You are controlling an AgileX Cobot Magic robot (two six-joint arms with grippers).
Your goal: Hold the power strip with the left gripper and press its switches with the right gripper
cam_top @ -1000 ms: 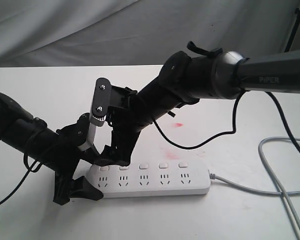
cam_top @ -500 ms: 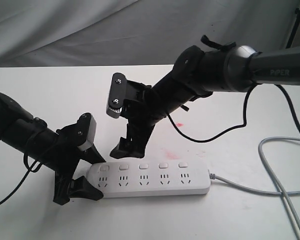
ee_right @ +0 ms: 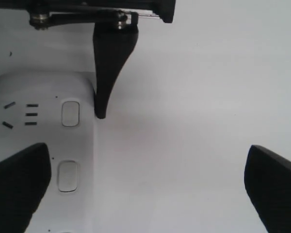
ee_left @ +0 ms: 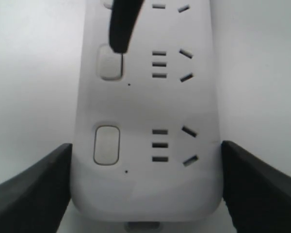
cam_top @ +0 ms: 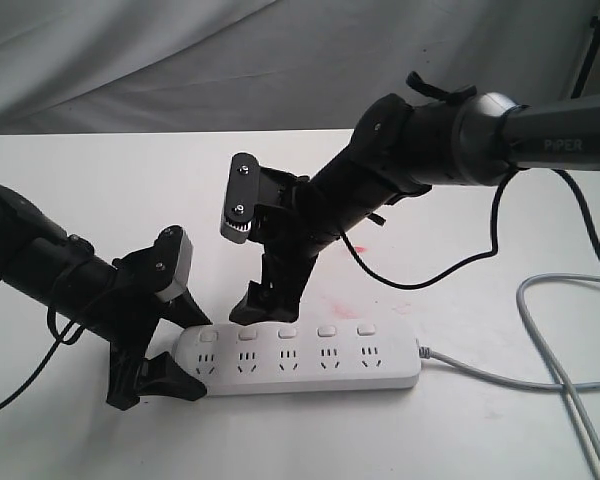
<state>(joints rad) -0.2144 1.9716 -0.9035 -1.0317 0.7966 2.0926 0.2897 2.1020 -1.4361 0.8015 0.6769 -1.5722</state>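
The white power strip [cam_top: 310,365] lies flat on the table, its row of switches [cam_top: 326,331] along the far side. My left gripper [cam_top: 187,352] is shut on the strip's left end. In the left wrist view its fingers [ee_left: 34,187] press both sides of the power strip [ee_left: 145,107]. My right gripper [cam_top: 258,302] hangs open over the second switch from that end. One black right fingertip [ee_left: 120,29] reaches the edge of that switch [ee_left: 110,65]; whether it touches I cannot tell. In the right wrist view the right gripper [ee_right: 148,148] is spread wide, with switches [ee_right: 70,114] beside one finger.
The strip's grey cord [cam_top: 500,378] runs off to the right, and another grey cable [cam_top: 570,300] loops at the table's right edge. A faint red stain [cam_top: 332,300] marks the tabletop behind the strip. A grey cloth hangs behind the table.
The right gripper rose off the strip's first switch, shifted right, and has come down toward the second switch. The left gripper and the strip have stayed still.
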